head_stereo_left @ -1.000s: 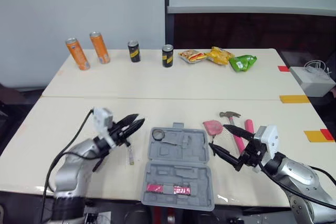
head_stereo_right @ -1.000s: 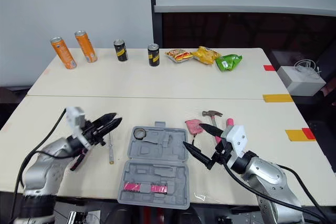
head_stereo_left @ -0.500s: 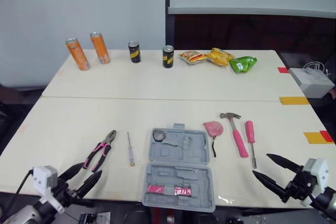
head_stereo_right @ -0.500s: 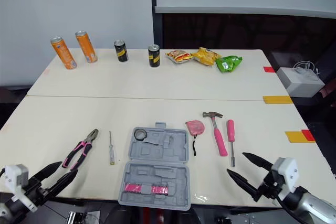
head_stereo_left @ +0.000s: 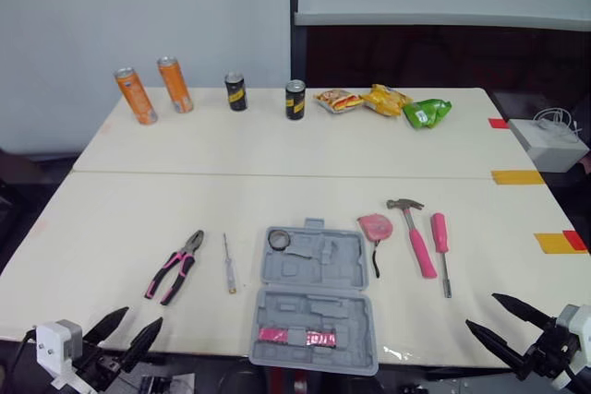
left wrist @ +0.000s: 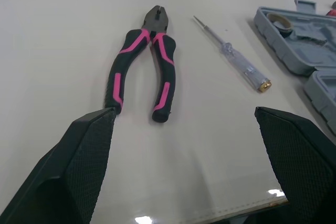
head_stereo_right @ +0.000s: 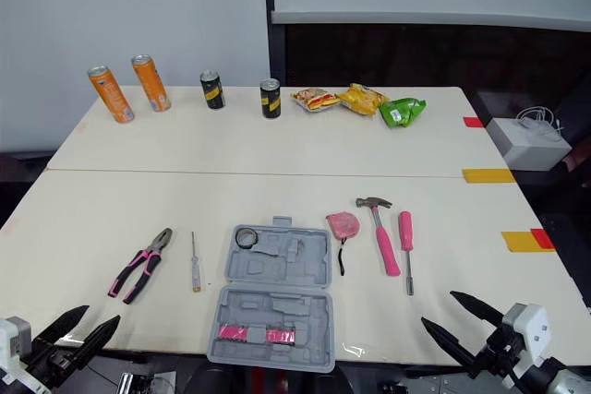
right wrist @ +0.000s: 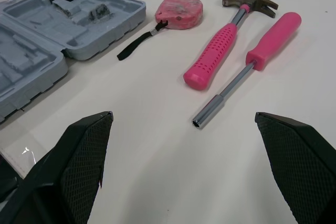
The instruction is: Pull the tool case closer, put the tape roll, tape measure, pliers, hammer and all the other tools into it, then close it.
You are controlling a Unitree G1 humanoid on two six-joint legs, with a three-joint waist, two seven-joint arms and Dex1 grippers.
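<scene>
**Now both arms are back at the near edge, empty**

A second ago both grippers hung over the table (head_stereo_left: 277, 191), one on each side of the case (head_stereo_left: 314, 297). They have since drawn back to the near edge. The left gripper (head_stereo_left: 141, 317) and right gripper (head_stereo_left: 482, 311) each have their fingers wide apart and hold nothing.

None of the tools has shifted. The case lies open at the near middle, and the tape roll (head_stereo_left: 279, 239) sits in the far left corner of its far half. Left of the case lie the tester (head_stereo_left: 228, 262) and, further left, the pliers (head_stereo_left: 175, 267). On its right are the tape measure (head_stereo_left: 374, 225), the hammer (head_stereo_left: 416, 237) and the pink driver (head_stereo_left: 440, 239), side by side.

The retreat has packed nothing, so I judge the task barely begun. The case looks close enough and one item is in, but five tools are still out and the lid is open. Each arm now faces the tools on its own side and needs a fresh reach.
</scene>
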